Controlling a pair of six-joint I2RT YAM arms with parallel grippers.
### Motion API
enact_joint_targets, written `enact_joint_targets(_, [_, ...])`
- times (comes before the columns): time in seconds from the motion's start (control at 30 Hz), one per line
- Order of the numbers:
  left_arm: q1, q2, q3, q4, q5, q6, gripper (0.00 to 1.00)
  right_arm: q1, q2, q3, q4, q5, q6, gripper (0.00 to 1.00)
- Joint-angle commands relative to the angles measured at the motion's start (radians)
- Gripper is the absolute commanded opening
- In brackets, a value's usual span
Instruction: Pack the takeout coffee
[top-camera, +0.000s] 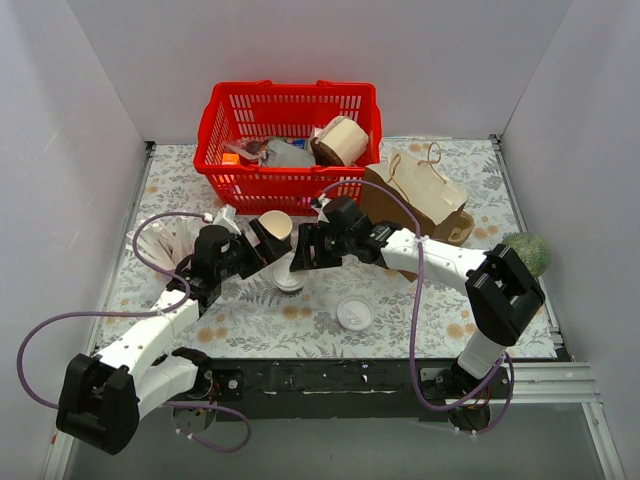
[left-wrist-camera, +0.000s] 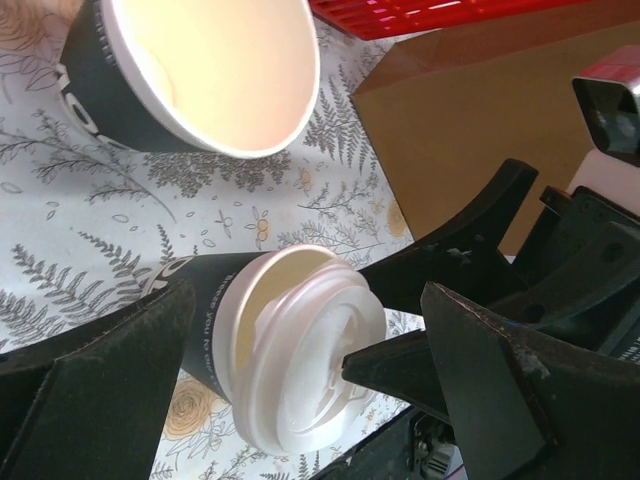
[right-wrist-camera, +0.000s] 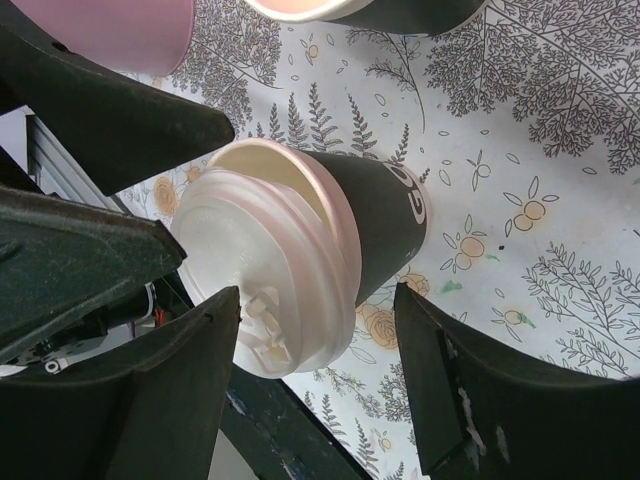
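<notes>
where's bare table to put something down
Free: the back-left corner between the red basket and the wall; the front strip between the left arm and the loose lid. Crowded: the centre around the takeout coffee and lidless cup.

We count two dark paper cups: one lidded cup (top-camera: 287, 272), one lidless cup (top-camera: 275, 225); one loose white lid (top-camera: 354, 313); one red basket (top-camera: 300, 186); one brown paper bag (top-camera: 420, 195).
</notes>
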Motion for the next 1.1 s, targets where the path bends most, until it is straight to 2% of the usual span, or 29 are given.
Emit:
enact_joint_targets(0.0, [0.007,0.012,0.020,0.100,0.063,0.024,0.98,-0.004,-0.017,0.054,0.040,-0.010,0.011,0.70])
enact_joint_targets(0.13, [0.009,0.030,0.000,0.155,0.112,0.015,0.98,-0.004,0.017,0.076,0.021,-0.011,0.006,0.67])
enact_joint_targets(0.47, [0.009,-0.010,-0.068,0.154,0.172,-0.018,0.96,-0.002,0.043,0.102,-0.031,0.043,-0.019,0.66])
enact_joint_targets(0.83, [0.007,-0.090,-0.158,0.175,0.265,-0.071,0.94,-0.005,0.061,0.102,0.004,0.020,-0.035,0.65])
enact_joint_targets(1.07, [0.009,-0.087,-0.174,0.221,0.334,-0.088,0.94,-0.022,0.061,0.096,0.015,0.003,-0.065,0.64])
